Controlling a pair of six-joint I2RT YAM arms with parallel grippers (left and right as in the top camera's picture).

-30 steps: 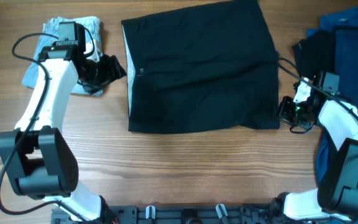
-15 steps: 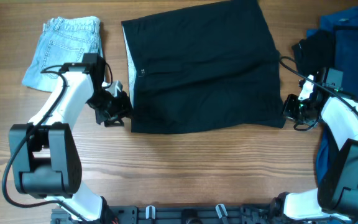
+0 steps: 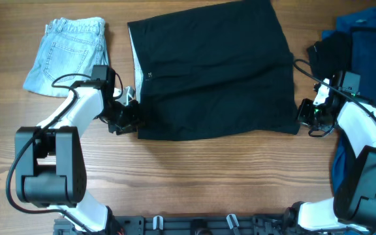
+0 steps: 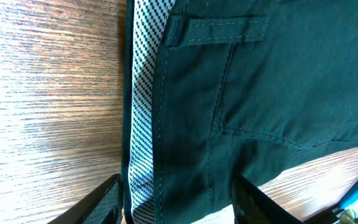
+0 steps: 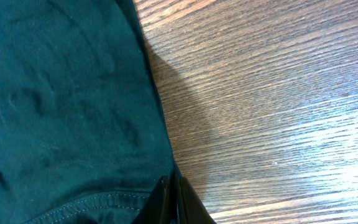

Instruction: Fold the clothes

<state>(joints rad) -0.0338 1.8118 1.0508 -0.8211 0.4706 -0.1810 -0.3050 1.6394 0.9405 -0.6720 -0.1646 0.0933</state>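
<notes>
Wooden table point(image 3: 194, 176) — black garment point(image 3: 214, 72) spread at its middle (pale lining showing), denim shorts point(image 3: 67, 49) far left, dark-blue pieces point(image 3: 371, 49) far right.

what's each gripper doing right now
Left gripper: open, astride the large black fabric garment's edge.
Right gripper: shut on that garment's hem.

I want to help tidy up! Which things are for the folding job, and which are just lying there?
For the job:
black garment
denim shorts
dark-blue clothes
left gripper, open astride the garment's edge
right gripper, shut on the garment's opposite edge

Just there:
wooden table
black rail at the near edge
</notes>
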